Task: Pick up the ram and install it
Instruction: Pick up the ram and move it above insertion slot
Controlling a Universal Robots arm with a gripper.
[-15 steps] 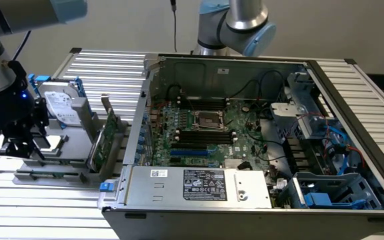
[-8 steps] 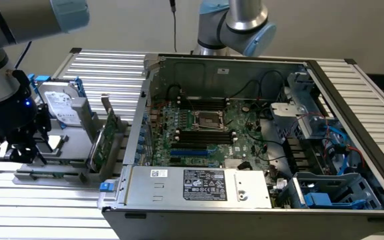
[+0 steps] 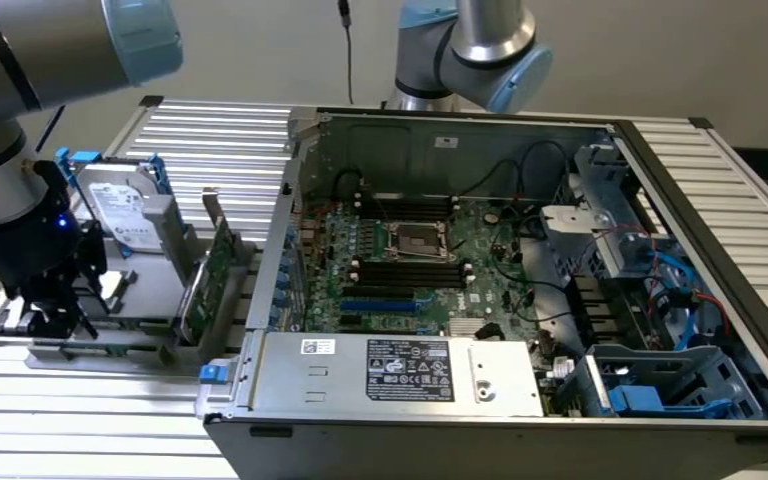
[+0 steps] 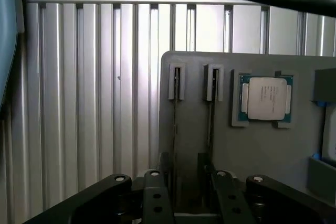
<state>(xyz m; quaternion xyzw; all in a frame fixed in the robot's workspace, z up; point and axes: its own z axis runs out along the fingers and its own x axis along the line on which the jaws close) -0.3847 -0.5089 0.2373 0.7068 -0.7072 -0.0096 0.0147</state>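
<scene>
the ram (image 4: 175,124) stands on its long edge in a slot of the grey holder (image 4: 262,150), so it reads edge-on as a thin dark line. it runs straight out ahead of the gripper (image 4: 185,174). its near end lies in the gap between the spread jaws, touching neither as far as shows, and its far end sits in a pale clip (image 4: 177,82). a second stick (image 4: 211,119) stands parallel just beside it, at the edge of that gap.

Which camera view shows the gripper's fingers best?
The wrist view: the gripper is close, its two fingers standing apart, open, over the gray holder that carries the ram. The exterior view shows the gripper whole, a dark shape above that holder at the exterior view's left, fingers hard to separate.
</scene>
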